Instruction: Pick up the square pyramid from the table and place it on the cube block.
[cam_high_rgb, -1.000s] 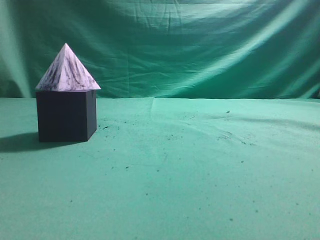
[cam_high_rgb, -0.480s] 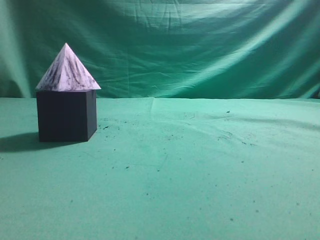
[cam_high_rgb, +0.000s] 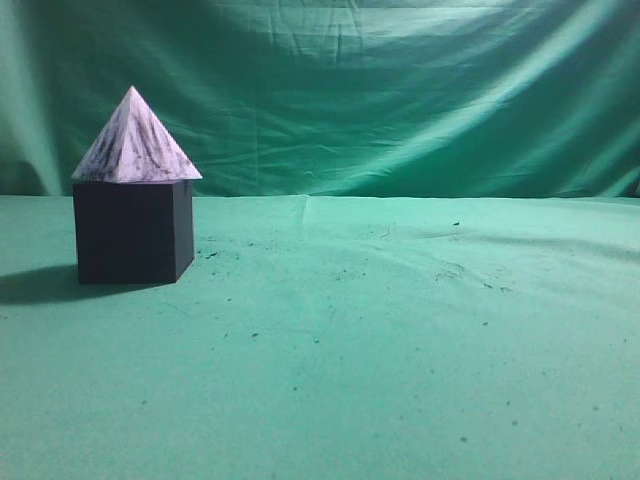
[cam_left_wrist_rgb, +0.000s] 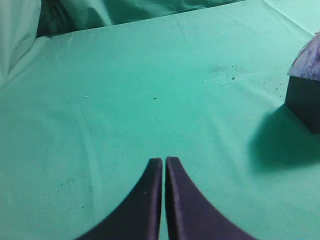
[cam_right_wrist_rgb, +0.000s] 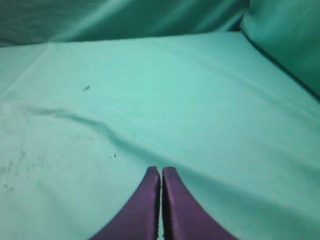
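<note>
The square pyramid (cam_high_rgb: 135, 140), white with dark marbled streaks, sits upright on top of the dark cube block (cam_high_rgb: 132, 231) at the left of the green table (cam_high_rgb: 400, 350). In the left wrist view the cube block (cam_left_wrist_rgb: 305, 102) and a corner of the pyramid (cam_left_wrist_rgb: 309, 60) show at the right edge. My left gripper (cam_left_wrist_rgb: 163, 161) is shut and empty, well short and left of the cube. My right gripper (cam_right_wrist_rgb: 161, 170) is shut and empty over bare cloth. Neither gripper shows in the exterior view.
A green cloth backdrop (cam_high_rgb: 400, 90) hangs behind the table. The cloth has wrinkles and dark specks (cam_high_rgb: 460, 270) right of the middle. The cube casts a shadow (cam_high_rgb: 35, 285) to its left.
</note>
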